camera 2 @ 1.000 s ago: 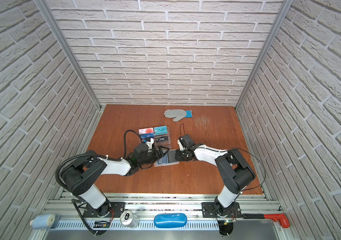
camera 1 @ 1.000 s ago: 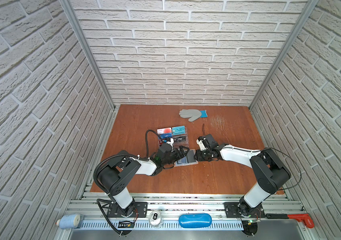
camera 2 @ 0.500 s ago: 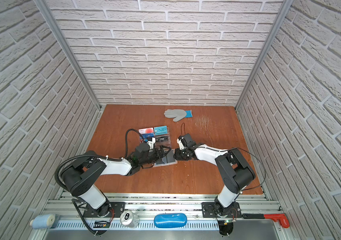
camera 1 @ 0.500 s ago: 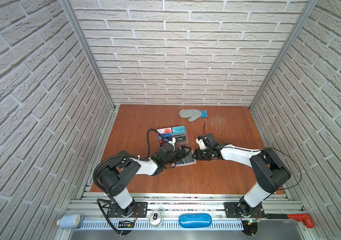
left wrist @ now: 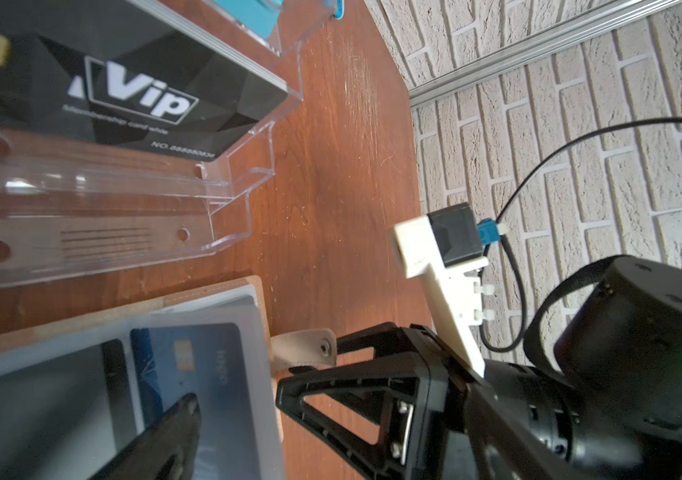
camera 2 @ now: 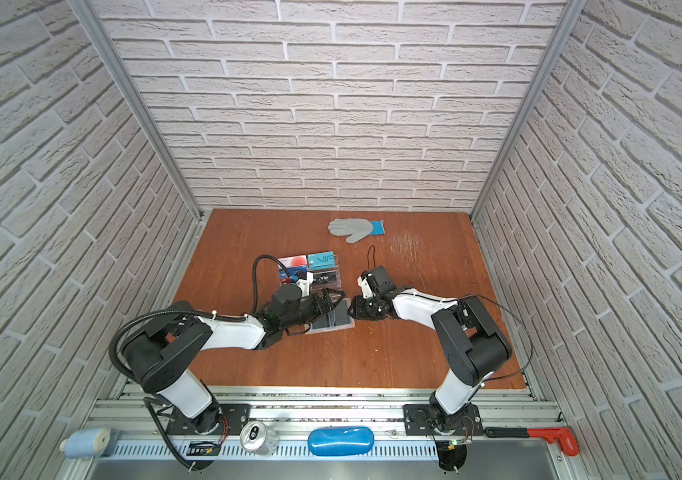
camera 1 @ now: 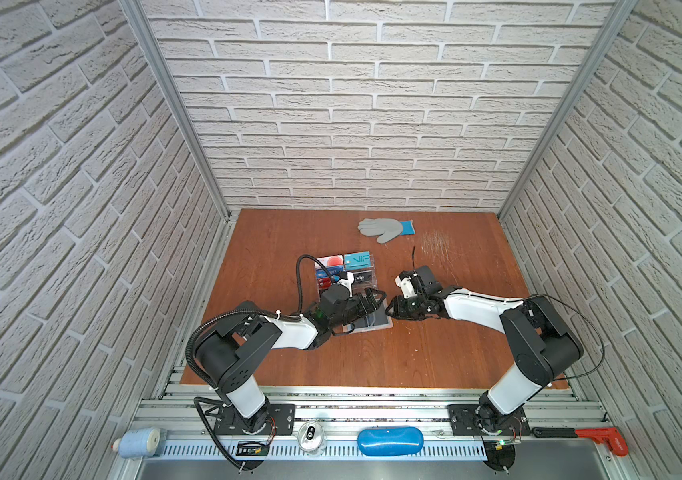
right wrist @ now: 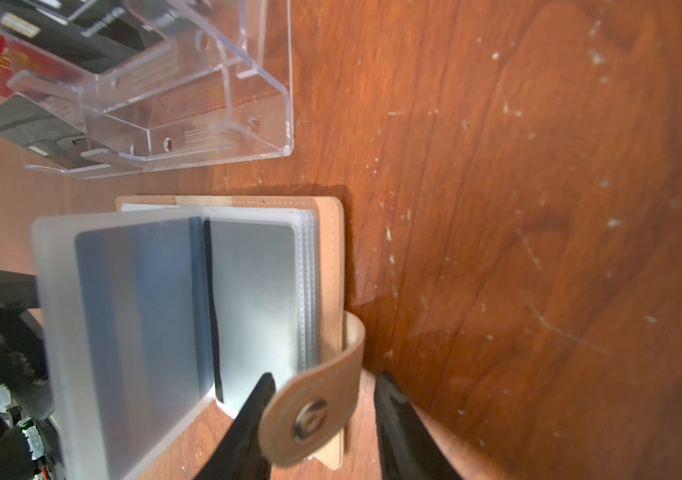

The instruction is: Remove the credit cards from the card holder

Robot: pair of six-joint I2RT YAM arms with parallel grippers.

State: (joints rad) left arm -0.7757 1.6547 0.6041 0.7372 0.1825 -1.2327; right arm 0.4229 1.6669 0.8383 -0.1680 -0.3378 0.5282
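The card holder (camera 1: 370, 323) (right wrist: 329, 257), a tan wallet, lies open on the table between both grippers. Its frosted sleeve pages hold credit cards: a blue one (left wrist: 194, 365) and a dark one (right wrist: 135, 299). One page stands lifted and blurred. My left gripper (camera 1: 372, 305) is open, and one of its fingertips (left wrist: 183, 413) is over the page with the blue card. My right gripper (right wrist: 324, 376) (camera 1: 391, 309) is open at the wallet's outer edge. The snap strap (right wrist: 314, 411) curls loose between its jaws, with a gap on one side.
Just behind the wallet stands a clear acrylic stand (camera 1: 372, 286) with black, teal, blue, red and white cards. A grey glove (camera 1: 385, 228) lies at the back. On the front rail are a blue case (camera 1: 389, 441), a can (camera 1: 310, 434) and a red tool (camera 1: 597, 436).
My right gripper's jaws have parted around the strap. Both arms have hardly shifted.
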